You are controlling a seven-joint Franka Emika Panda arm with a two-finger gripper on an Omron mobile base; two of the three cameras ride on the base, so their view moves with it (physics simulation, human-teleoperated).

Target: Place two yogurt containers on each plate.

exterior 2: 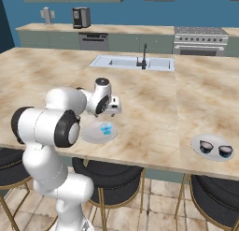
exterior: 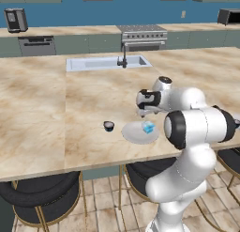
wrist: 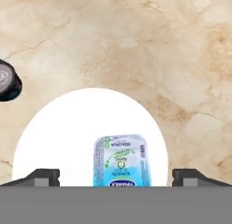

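On two plates point(exterior 2: 88, 136) sit three cups point(exterior 2: 107, 129); pincer point(wrist: 116, 177) spread wide.

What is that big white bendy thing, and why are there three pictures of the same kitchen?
It is a robot arm. At its end are two fingers for picking things up; right now they are spread open and hold nothing. Two pictures come from cameras behind the arm, one on each side. The third comes from a camera on the hand, looking down. On the marble counter sits a pale plate with a light blue yogurt cup lying on it. A dark yogurt cup waits beside that plate. Farther along, a second plate already has two dark cups on it.
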